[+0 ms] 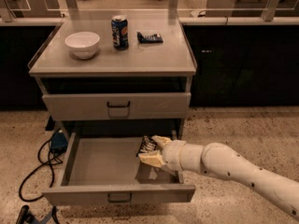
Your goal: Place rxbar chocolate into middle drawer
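Camera view, looking down on a grey cabinet (186, 84) with the middle drawer (100, 160) pulled wide open at the bottom. Coming in from the lower right corner: a thick white arm (233, 167), stretched out low, rising gently from the frame's edge toward the wrist and crossing above the drawer's right front corner. Forearm rounded and dotted with small dark marks, narrowing into a short white wrist cylinder. At the end of it, the claw (152, 151), pointing left and hanging over the right half of the drawer's inside, within the walls. Narrow grip here: two pale fingers (150, 160), one above and one below, pinching the rxbar chocolate (147, 145). Dark glossy wrapper, tilted up on edge rather than lying flat, sticking out leftward past the fingertips. Cannot tell about contact with the drawer's bottom; looks to be just over it.

Right above, shut flush, the upper drawer (149, 105) with the same kind of small dark handle (118, 104). Up on the worktop (154, 59): a white bowl (82, 44) at the left, a blue soda can (120, 32) standing upright just beside it, and a blue-black wrapper (150, 37) lying flat to the can's right, near but apart. Down on the speckled floor (233, 125), left of the cabinet, a black cable (32, 176) looping away from a blue box (59, 141).
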Controlling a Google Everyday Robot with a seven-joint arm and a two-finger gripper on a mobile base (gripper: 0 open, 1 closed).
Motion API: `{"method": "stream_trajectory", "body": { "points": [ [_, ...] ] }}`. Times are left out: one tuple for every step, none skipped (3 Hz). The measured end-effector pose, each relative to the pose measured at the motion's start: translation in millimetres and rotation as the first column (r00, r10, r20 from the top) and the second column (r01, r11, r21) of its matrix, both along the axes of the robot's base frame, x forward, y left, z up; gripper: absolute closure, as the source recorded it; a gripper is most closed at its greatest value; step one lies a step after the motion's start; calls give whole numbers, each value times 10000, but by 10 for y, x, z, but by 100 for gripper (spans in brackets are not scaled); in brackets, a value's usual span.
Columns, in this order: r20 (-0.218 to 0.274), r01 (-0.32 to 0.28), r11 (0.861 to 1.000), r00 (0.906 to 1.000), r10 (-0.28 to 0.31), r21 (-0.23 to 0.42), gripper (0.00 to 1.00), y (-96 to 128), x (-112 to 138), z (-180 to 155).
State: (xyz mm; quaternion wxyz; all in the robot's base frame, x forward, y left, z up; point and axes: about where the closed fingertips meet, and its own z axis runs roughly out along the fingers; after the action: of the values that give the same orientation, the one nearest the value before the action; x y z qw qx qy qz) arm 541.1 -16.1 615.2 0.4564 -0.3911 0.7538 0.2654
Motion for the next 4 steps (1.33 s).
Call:
{"method": "stream_trajectory", "body": {
  "points": [
    [-21,118,9997,9999,-118,-195,100,-24,5,-4],
    [361,519,9955,9981,-492,-792,100,-78,313,19],
    [747,629,9929,9957,-555,-1010,100,122,753,-188],
    [420,362,9932,9986,-317,-1110,100,421,999,-623]
  ]
}}
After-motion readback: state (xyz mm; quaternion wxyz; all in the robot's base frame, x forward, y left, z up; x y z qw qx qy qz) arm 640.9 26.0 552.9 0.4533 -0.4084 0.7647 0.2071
